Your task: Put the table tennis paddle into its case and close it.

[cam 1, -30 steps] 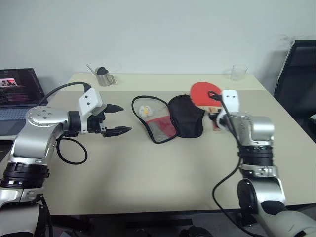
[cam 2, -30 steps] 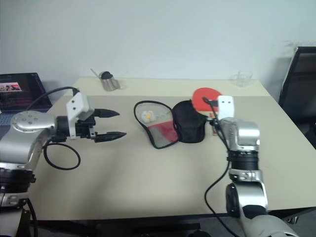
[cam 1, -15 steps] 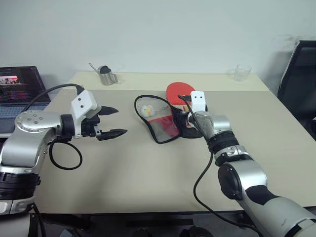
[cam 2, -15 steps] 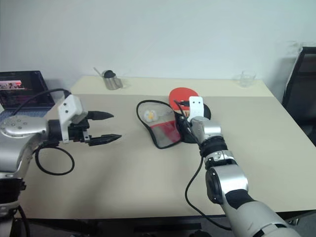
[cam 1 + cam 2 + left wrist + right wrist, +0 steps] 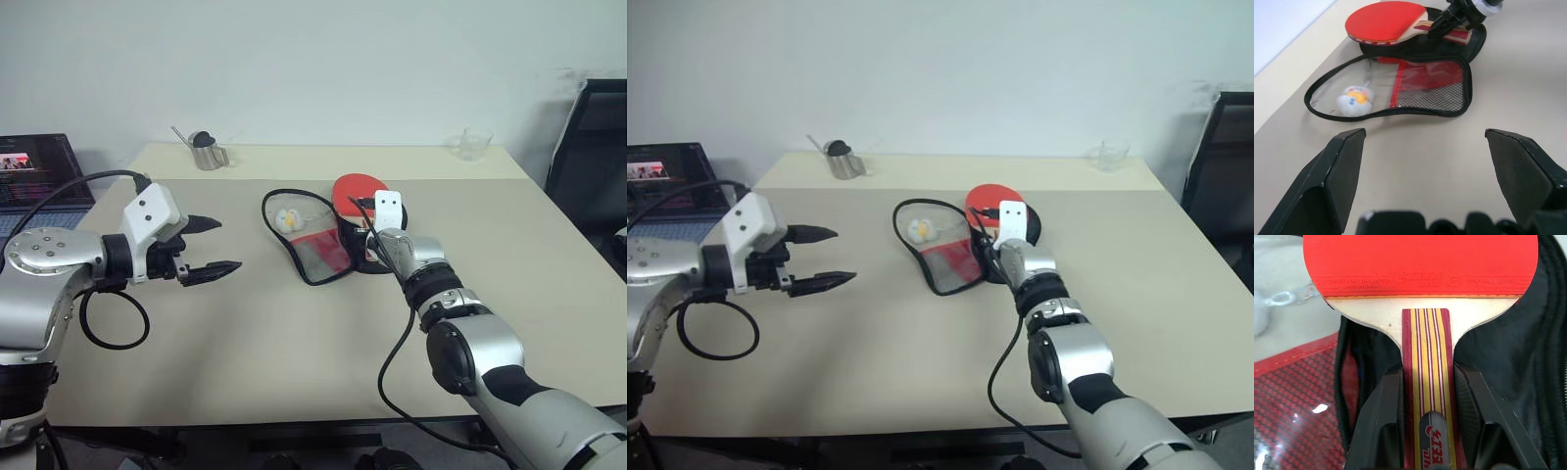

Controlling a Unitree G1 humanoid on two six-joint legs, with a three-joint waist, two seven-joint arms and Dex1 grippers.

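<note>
Near the middle of the tabletop (image 5: 294,352) the case (image 5: 328,235) lies unzipped and spread flat, its red mesh-pocket half toward the robot's left and its black half under the table tennis paddle (image 5: 1420,269). The right gripper (image 5: 1427,387) pinches the paddle's striped handle between its 2 fingers (image 5: 1378,421), red face over the black half. The left gripper (image 5: 211,248) hovers well apart to the left, fingers spread wide and holding nothing.

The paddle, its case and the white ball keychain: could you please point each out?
paddle (image 5: 1382,20), left wrist view, red rubber face.
case (image 5: 1432,89), left wrist view, mesh pocket.
white ball keychain (image 5: 1354,99), left wrist view, the ball's middle.
</note>
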